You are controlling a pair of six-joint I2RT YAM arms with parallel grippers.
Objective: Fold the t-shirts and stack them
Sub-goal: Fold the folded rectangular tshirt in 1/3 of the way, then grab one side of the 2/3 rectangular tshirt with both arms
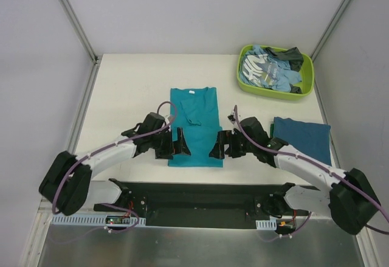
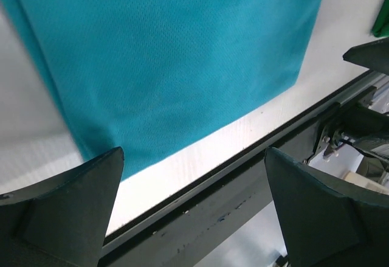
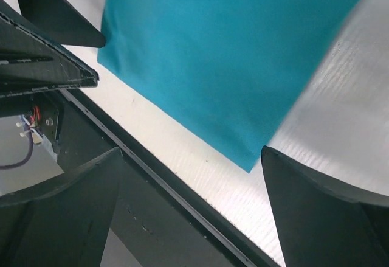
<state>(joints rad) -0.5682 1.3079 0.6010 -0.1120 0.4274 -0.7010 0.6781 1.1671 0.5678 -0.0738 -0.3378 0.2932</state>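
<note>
A bright teal t-shirt (image 1: 196, 126) lies on the white table, its sides folded in to a narrow strip, collar at the far end. My left gripper (image 1: 180, 145) is open and empty at the shirt's near left corner; the teal cloth (image 2: 176, 60) fills its wrist view. My right gripper (image 1: 216, 147) is open and empty at the near right corner, above the cloth (image 3: 237, 54). A darker blue-teal t-shirt (image 1: 302, 137) lies folded at the right. Light blue printed (image 1: 262, 71) and dark grey (image 1: 290, 56) shirts lie crumpled in the tub.
The lime-green plastic tub (image 1: 275, 90) stands at the back right. The black base rail (image 1: 194, 194) runs along the table's near edge, also in the left wrist view (image 2: 231, 206) and the right wrist view (image 3: 152, 212). Grey walls enclose the table.
</note>
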